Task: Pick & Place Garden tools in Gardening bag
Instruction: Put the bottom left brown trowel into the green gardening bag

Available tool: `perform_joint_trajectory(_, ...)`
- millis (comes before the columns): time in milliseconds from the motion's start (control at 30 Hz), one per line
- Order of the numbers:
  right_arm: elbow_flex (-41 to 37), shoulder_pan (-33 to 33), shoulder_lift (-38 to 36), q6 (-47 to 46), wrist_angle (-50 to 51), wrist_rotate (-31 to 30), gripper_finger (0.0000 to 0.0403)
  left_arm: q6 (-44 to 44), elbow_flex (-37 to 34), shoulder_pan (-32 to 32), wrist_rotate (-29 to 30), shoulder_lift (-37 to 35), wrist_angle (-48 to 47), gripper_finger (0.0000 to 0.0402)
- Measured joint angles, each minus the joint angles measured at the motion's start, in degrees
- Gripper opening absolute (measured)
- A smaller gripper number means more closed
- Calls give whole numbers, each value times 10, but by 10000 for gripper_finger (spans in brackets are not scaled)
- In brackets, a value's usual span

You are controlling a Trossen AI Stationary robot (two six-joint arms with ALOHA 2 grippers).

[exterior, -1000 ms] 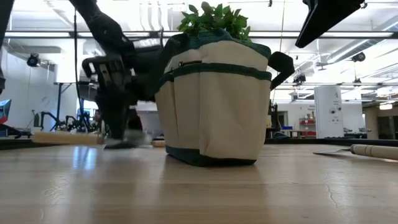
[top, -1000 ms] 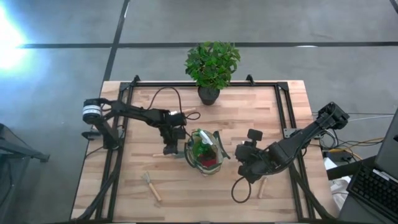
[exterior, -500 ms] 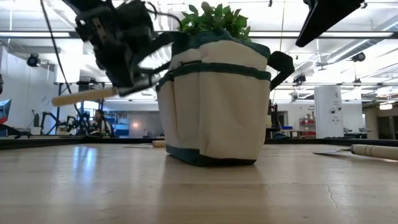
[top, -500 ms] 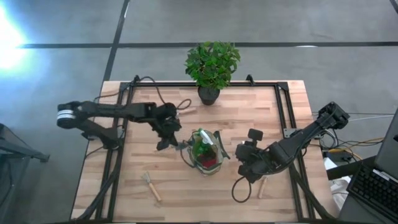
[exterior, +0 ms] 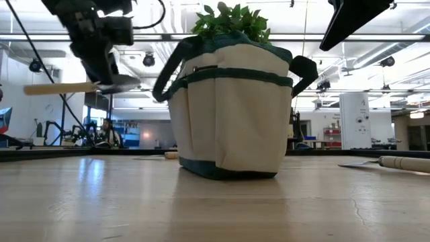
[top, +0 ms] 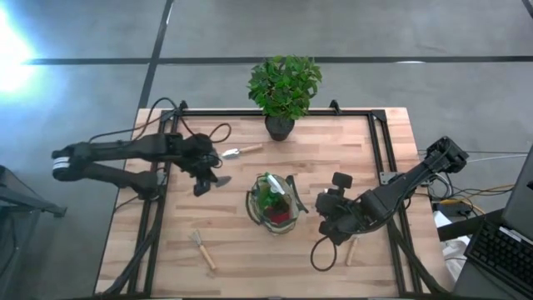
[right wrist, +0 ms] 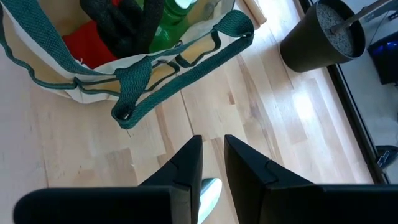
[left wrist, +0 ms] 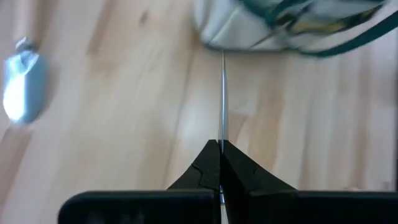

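From above, our left gripper (top: 202,179) has its jaws clamped on a trowel (top: 218,180), lifted left of the gardening bag (top: 273,202), which already holds tools. A fork (top: 201,249) and another trowel (top: 241,151) remain on the desk (top: 250,250). Low view: the trowel hangs beside the bag. Right wrist: our right gripper's (right wrist: 212,163) jaws stand slightly apart, empty.

No lettering, label, brand mark, number or sign can be read in any of the views.
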State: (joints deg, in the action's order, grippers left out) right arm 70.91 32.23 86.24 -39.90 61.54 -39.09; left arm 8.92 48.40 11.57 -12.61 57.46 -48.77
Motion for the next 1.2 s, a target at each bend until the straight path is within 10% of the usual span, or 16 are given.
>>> perform_joint_trajectory(333,0,0,0,0,-1,-12,59,-56,-3,-5,-87,-11,179,0)
perform_joint_trajectory(933,-2,1,0,0,0,-34,59,-65,-273,-113,-168,23,1051,0)
perform_joint_trajectory(1200,-2,1,0,0,-4,-62,59,-93,-280,-122,-143,76,1101,0)
